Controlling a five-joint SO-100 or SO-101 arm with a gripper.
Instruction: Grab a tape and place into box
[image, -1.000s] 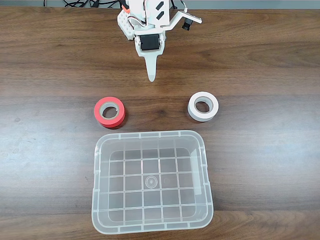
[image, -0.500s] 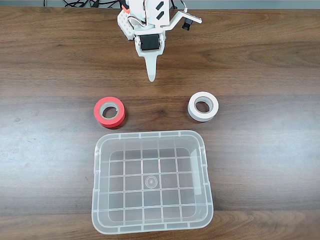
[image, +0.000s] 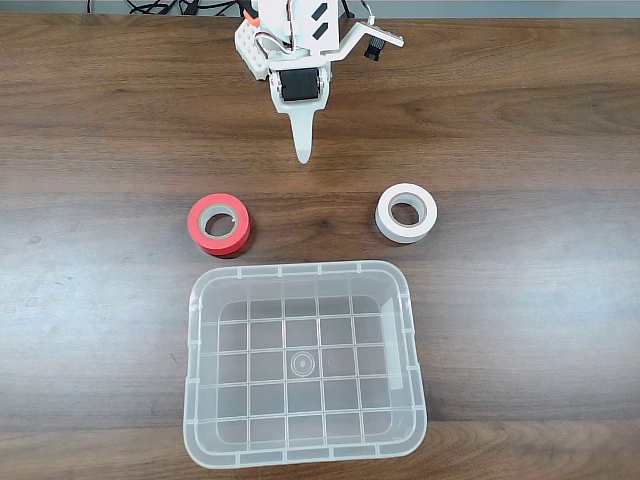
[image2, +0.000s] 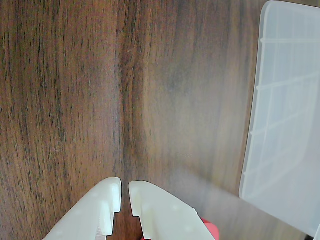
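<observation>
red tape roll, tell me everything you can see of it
The red tape roll is a small ring with a grey-beige core, lying flat on the wooden table with its hole facing up. In the fixed view it sits just above the clear box's top-left corner, left of the white roll. Nothing grips it.
</observation>
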